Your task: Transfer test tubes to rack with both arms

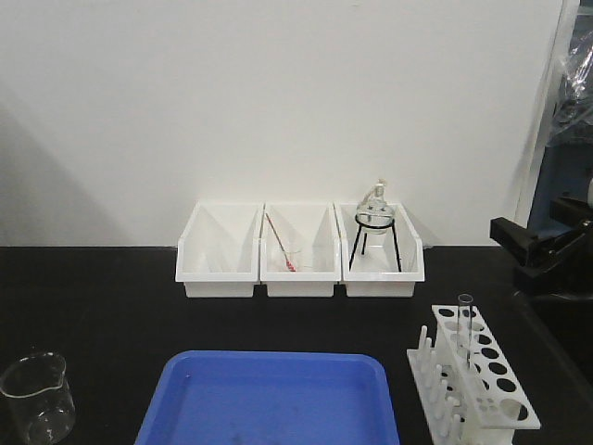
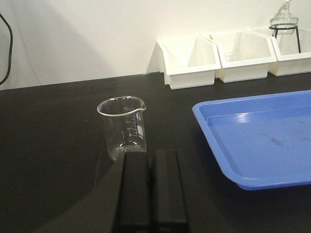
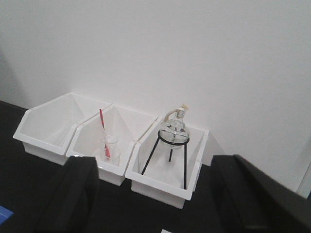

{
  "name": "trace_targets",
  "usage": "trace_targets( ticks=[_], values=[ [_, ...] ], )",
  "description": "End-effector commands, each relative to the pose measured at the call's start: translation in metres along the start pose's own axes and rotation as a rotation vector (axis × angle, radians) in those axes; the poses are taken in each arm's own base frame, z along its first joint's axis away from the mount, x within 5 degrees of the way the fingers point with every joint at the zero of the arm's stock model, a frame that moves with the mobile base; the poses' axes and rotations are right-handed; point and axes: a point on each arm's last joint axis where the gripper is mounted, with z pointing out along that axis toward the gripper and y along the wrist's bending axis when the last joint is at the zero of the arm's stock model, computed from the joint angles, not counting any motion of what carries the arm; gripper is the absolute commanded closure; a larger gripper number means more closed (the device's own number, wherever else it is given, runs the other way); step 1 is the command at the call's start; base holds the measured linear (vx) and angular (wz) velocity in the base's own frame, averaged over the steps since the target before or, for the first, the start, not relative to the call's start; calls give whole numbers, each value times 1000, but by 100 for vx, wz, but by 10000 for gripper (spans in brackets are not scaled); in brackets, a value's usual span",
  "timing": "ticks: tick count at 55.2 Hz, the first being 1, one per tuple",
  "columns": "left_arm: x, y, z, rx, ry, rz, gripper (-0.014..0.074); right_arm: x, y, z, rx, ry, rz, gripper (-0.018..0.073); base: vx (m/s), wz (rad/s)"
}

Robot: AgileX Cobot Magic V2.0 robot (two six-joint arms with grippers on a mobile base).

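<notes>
While the left end effector (image 2: 153,189) sits low over the black worktop (image 2: 53,145) with its two fingers pressed together, empty, a clear beaker (image 2: 124,127) stands a short way ahead of it. Blue tray (image 2: 257,138) lies ahead to its right, three white bins (image 2: 194,60) farther back against the wall. Right end effector (image 3: 155,194) is spread wide, empty, aimed at the bins: red-tipped rod (image 3: 103,138) in the middle one, flask on a black tripod (image 3: 172,141) in the right one. Front view: rack (image 1: 477,380) near the right arm, one test tube (image 1: 464,324) upright in a back hole.
</notes>
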Motion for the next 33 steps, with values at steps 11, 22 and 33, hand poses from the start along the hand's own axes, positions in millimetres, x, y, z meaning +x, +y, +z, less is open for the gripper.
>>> trace_targets(
  ticks=[11,22,33],
  values=[
    [0,0,0,-4,-80,-1,605,-20,1,-6,-11,-82,0,32,0,0],
    [0,0,0,-4,-80,-1,605,-16,-4,-6,49,-41,-30,44,0,0],
    [0,0,0,-4,-80,-2,604,-11,5,-40,133,-69,74,127,0,0]
  ],
)
